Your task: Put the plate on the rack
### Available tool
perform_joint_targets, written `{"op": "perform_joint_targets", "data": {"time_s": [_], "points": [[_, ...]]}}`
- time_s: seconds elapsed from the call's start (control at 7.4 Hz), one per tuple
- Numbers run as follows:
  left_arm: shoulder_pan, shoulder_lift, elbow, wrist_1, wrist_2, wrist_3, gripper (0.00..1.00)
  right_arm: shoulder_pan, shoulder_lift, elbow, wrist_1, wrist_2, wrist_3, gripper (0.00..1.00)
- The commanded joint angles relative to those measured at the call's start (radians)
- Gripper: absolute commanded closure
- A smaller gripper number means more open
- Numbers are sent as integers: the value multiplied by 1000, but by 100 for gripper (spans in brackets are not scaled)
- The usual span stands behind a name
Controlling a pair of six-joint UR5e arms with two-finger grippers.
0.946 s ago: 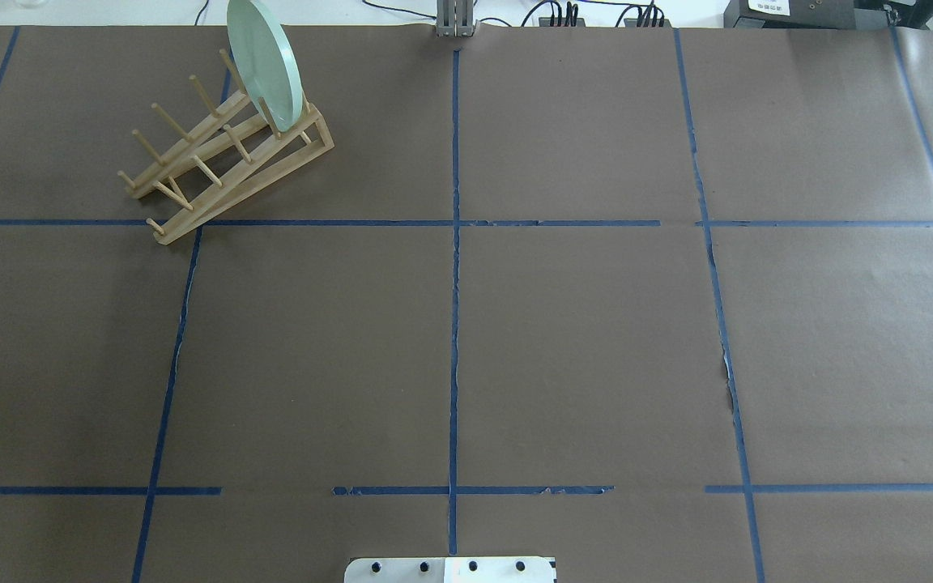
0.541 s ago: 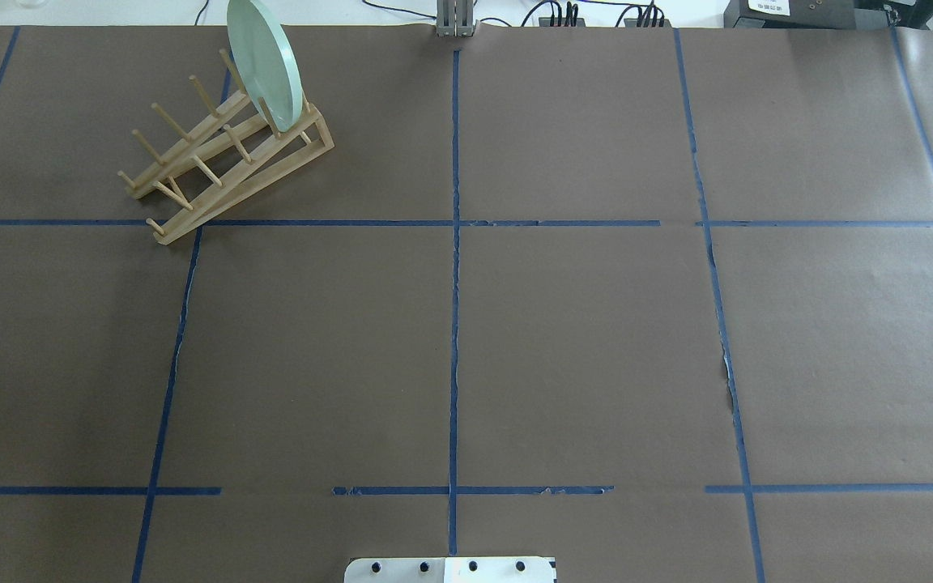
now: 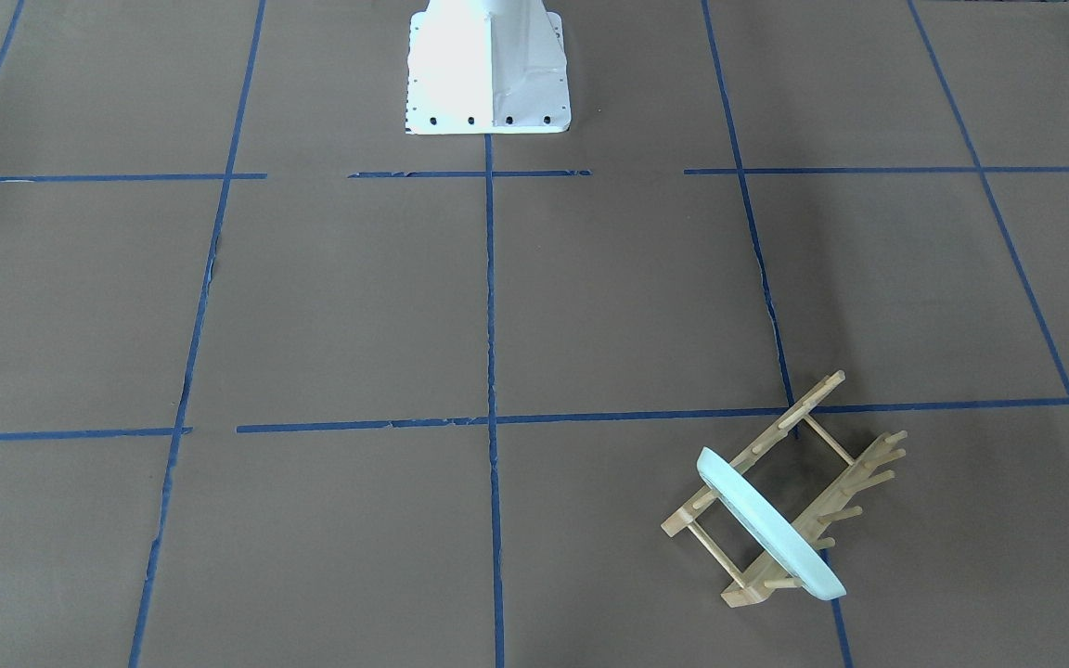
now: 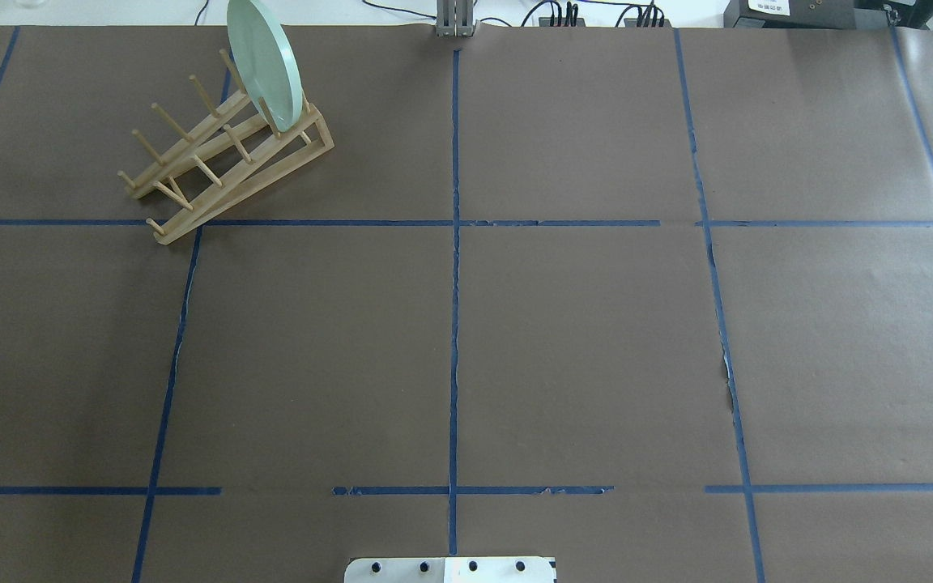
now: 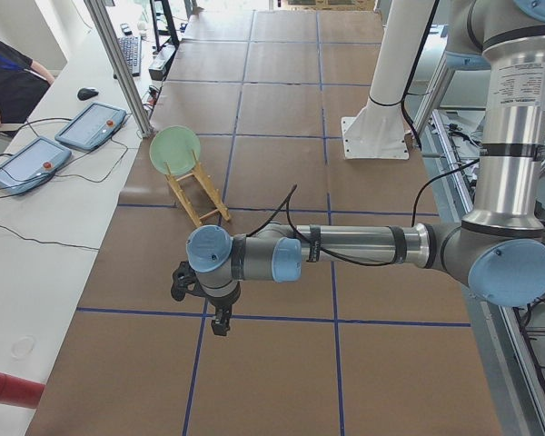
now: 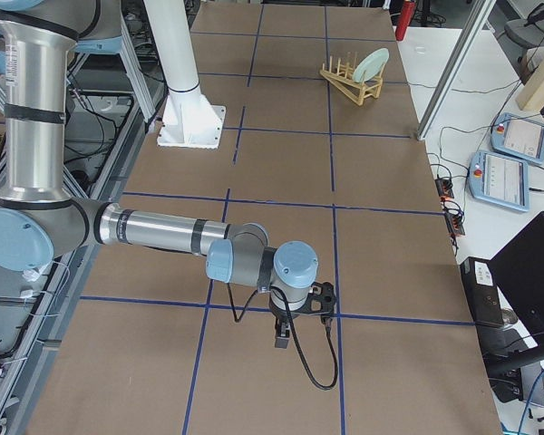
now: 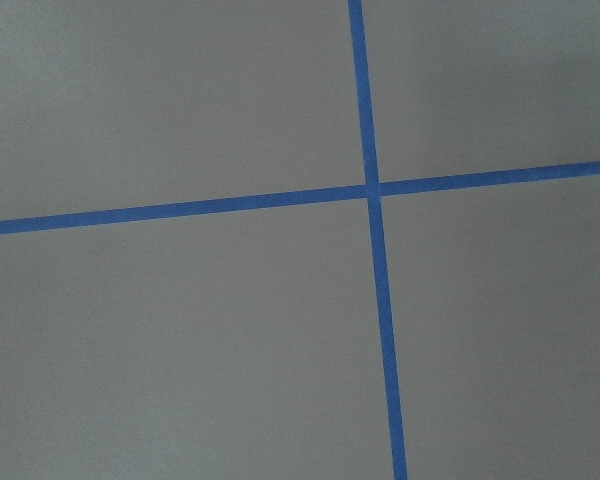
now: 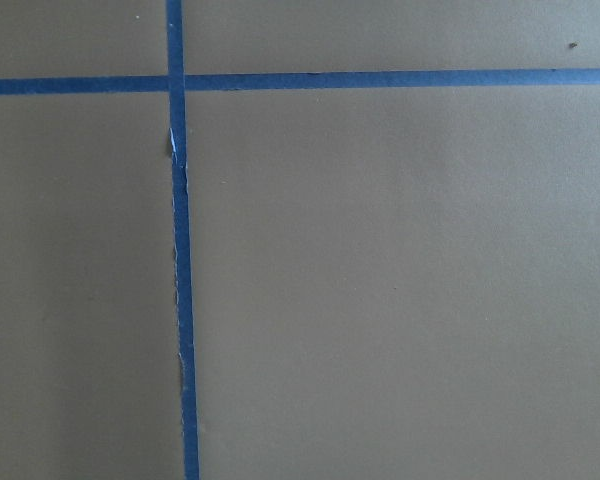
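plate: plate (image 4: 266, 65) stands on edge in rack (image 4: 223, 162), in a slot at the rack end farthest from robot base (image 3: 488, 70). Bottom edge sits down between the two rails, face leans a bit on the pegs.
rack: flat on the brown paper table (image 4: 580, 340), skewed to the blue tape grid. Other slots hold nothing.
left grip: left gripper (image 5: 220, 320) hangs low over the paper, well apart from rack, out toward the table end on the robot's left. Shows in a side view only, so can't tell if fingers are spread or pressed together. Nothing seen in it.
right grip: right gripper (image 6: 284, 335) is far from rack, toward the opposite table end, also low over the paper. Side view only again, finger state can't tell.
wrist cams: both show only paper + tape crossing. No rack, no plate.
step (my read): placement looks done, so what's left is holding clear / parking.
how to do it well:
- keep both arms well away from rack. Any home move should go up first, then back toward base, never across the rack.
- left arm is the nearer one to rack, so it's the one to watch. No elbow swing toward the plate.
- move slow and avoid table bumps. Plate is tall on a light rack, prob tips easily.
- confirm seating from overhead + front views: rim between pegs on both rails, no wobble.
risk: plate leans only on thin pegs, so a knock to the rack could drop it flat.
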State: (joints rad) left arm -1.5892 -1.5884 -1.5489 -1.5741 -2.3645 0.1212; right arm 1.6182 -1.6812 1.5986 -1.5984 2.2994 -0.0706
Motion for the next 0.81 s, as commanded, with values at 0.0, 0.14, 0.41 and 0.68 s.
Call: {"op": "perform_joint_targets", "data": {"time_s": [0.0,0.14,0.41,0.68], "points": [[0,-1,-2,2,1,0,0,0,0,0,0,0,0,0],[0,-1,-6,2,2,-2,0,0,0,0,0,0,0,0],[0,-1,-10,2,2,-2,0,-1,0,0,0,0,0,0],[0,1,-10,2,2,0,0,0,0,1,0,0,0,0]]}}
